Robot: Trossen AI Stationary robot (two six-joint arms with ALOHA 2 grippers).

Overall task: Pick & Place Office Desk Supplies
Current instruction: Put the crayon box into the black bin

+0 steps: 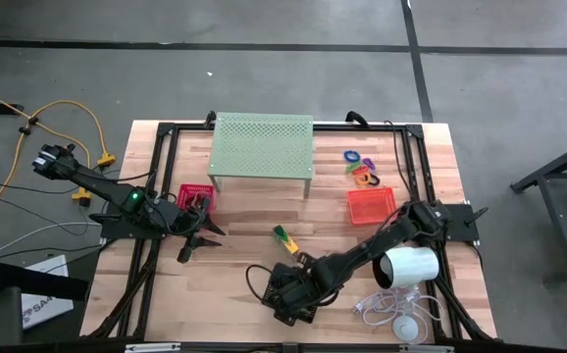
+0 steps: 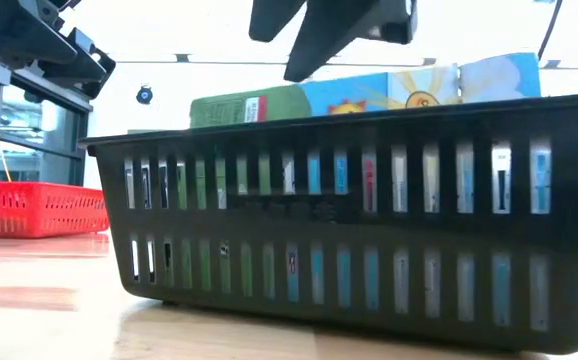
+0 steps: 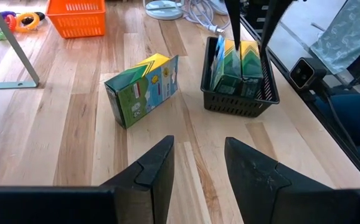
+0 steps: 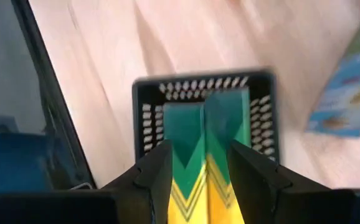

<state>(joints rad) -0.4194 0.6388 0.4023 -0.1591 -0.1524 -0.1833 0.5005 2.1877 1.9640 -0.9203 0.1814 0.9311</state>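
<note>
A black mesh tray (image 3: pixel 239 99) stands on the table near its near edge and holds two yellow-and-green boxes (image 4: pixel 208 143) standing on end. My right gripper (image 4: pixel 198 155) hovers open just above them, one finger on each side of the pair; in the low view the right gripper (image 2: pixel 309 45) is above the black tray's rim (image 2: pixel 319 125). A third yellow-and-green box (image 3: pixel 142 90) lies on the wood beyond the tray. My left gripper (image 3: pixel 198 146) is open over bare table (image 1: pixel 200 240), near the pink-red tray (image 1: pixel 195 196).
An orange tray (image 1: pixel 372 206) sits right of centre, with coloured rings (image 1: pixel 362 169) beyond it. The pale green perforated stand (image 1: pixel 262 147) is at the far middle. A white cylinder (image 1: pixel 408 266) and white cable (image 1: pixel 386 309) lie near the right arm. Bare wood spans the middle.
</note>
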